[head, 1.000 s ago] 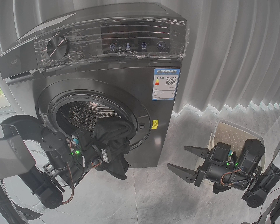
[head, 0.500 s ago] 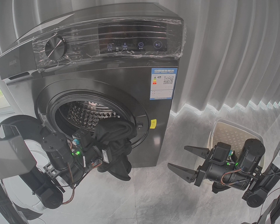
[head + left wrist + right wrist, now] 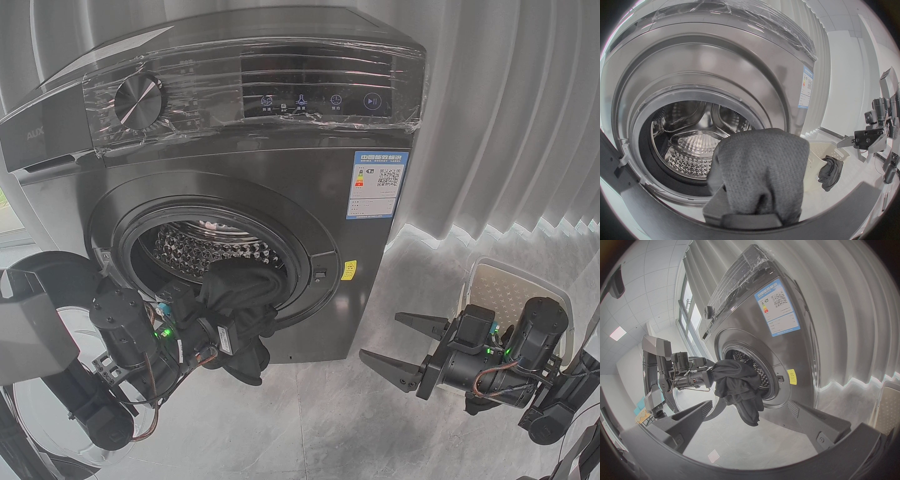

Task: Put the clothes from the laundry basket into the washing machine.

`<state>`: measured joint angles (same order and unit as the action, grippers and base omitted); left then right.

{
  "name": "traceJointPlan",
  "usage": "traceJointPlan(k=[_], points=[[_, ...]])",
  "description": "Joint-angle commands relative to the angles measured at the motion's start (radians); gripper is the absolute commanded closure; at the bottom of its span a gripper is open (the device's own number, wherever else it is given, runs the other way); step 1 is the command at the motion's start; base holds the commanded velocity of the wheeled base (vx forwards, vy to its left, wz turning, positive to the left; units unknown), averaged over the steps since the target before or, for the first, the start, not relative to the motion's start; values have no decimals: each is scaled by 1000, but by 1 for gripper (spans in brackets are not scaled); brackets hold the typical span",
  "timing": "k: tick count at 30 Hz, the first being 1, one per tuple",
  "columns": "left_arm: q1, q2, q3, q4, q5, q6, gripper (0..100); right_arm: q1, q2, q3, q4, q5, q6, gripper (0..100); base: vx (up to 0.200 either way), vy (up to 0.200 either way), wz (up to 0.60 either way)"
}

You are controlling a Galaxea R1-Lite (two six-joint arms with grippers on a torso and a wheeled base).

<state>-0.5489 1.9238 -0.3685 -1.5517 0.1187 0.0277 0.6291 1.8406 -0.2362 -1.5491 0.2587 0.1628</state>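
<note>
One black cloth bundle (image 3: 244, 294) hangs pinched in the left gripper (image 3: 225, 334) at the grey washing machine (image 3: 250, 169) mouth. The right gripper (image 3: 379, 337) is spread wide near the white plastic basket (image 3: 506, 287).

The washing machine (image 3: 262, 175) has a blue-and-white energy label (image 3: 377, 185) with a QR code on its front, the print too small to read. A yellow sticker (image 3: 349, 270) sits beside the door opening. The control panel (image 3: 206, 100) shows lit icons, one a play-pause sign (image 3: 372, 100).

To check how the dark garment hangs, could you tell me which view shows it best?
The right wrist view: the whole dark garment hangs side-on before the drum opening. The head view shows it partly behind the left arm; the left wrist view, just a close bunch.
</note>
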Motion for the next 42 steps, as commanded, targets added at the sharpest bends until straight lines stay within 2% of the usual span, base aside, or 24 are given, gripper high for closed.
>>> traceJointPlan(k=[1, 3, 42], points=[[1, 1, 5, -1, 1, 0, 100, 1, 2, 0, 0, 1, 0, 0, 0, 200, 0], [3, 1, 5, -1, 1, 0, 100, 1, 2, 0, 0, 1, 0, 0, 0, 200, 0], [4, 7, 6, -1, -2, -11, 100, 1, 2, 1, 0, 1, -2, 0, 0, 0, 0]])
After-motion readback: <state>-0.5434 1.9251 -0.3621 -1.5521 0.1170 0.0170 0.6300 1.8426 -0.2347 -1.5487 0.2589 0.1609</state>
